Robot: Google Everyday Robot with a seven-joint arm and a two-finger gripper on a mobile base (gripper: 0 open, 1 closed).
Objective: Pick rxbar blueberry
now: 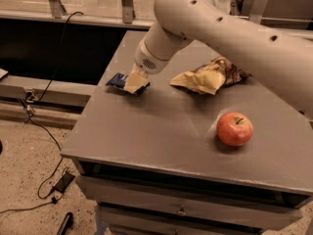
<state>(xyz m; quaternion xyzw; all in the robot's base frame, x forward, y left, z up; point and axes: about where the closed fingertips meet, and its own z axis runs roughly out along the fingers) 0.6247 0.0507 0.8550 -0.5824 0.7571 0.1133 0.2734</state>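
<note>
The rxbar blueberry (116,80) is a small dark blue bar near the table's left edge. My gripper (134,82) is right on it, at the end of the white arm that reaches down from the upper right. Its tan fingers (136,81) cover most of the bar's right half and are shut on it. The bar sits at or just above the table top, with a dark shadow under it. Only its left end and right tip show.
A tan-and-brown snack bag (206,77) lies right of the gripper. A red apple (234,129) stands at the front right. The grey table (146,131) has drawers below. Cables and a rail lie on the floor at left.
</note>
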